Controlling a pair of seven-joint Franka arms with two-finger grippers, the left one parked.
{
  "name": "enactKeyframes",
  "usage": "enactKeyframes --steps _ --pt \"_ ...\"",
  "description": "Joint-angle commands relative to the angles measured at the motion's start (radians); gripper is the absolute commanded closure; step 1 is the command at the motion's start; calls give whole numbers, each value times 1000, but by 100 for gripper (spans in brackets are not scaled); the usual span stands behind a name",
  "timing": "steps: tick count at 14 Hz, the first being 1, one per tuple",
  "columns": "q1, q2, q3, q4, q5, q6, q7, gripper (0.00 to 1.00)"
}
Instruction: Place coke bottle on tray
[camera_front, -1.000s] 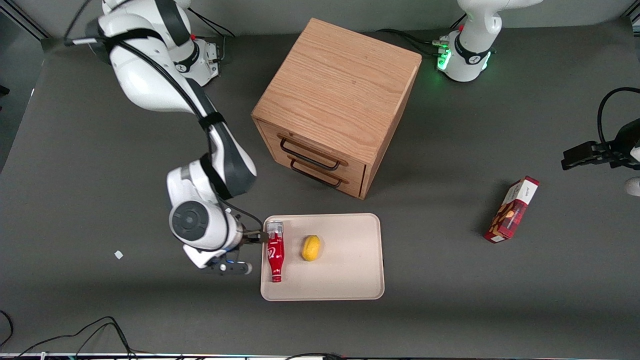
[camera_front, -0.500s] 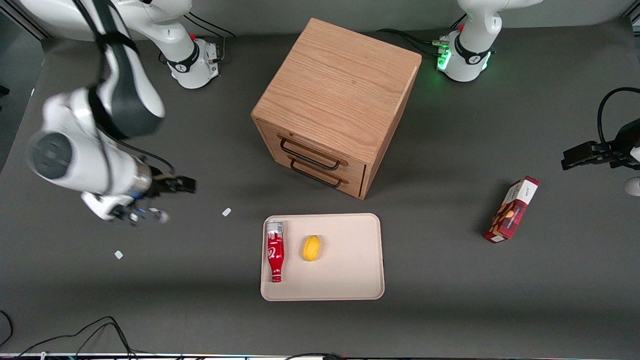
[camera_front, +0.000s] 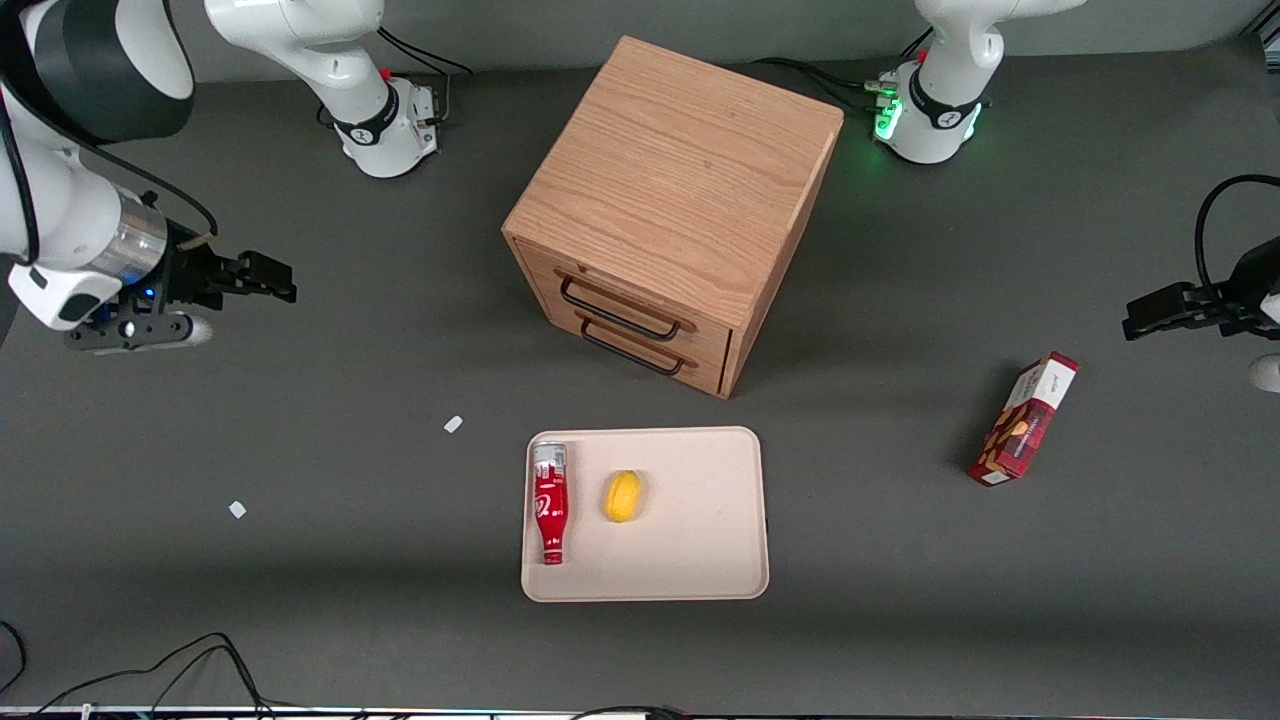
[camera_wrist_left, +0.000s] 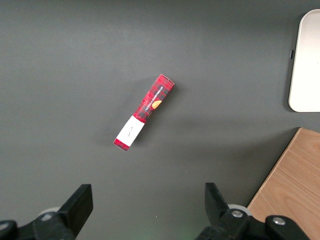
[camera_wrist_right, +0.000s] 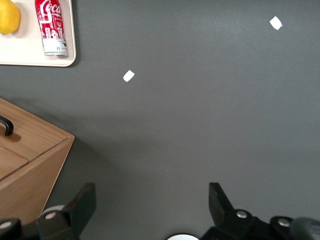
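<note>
The coke bottle, red with white lettering, lies on its side on the beige tray, along the tray's edge toward the working arm's end, cap end nearer the front camera. A yellow lemon lies beside it on the tray. My gripper hangs well away from the tray, toward the working arm's end of the table and farther from the front camera. Its fingers are spread wide with nothing between them.
A wooden drawer cabinet stands farther from the front camera than the tray. A red snack box lies toward the parked arm's end. Two small white scraps lie on the dark table.
My gripper has let go of the coke bottle and pulled up and away from the tray toward the working arm's end. The bottle stays lying on the tray.
</note>
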Motion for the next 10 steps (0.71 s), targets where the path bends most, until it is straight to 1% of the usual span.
enactKeyframes --steps 1,3,4,6,10 --pt "-33 -94 -1 -72 21 8 -47 0" --pt "56 -123 -108 -62 21 -8 -47 0" --pt "82 -135 -133 -45 18 -8 -46 0" --pt "113 -132 -138 -5 -5 -29 -35 0" --pt "83 -120 -129 10 -2 -34 -37 0"
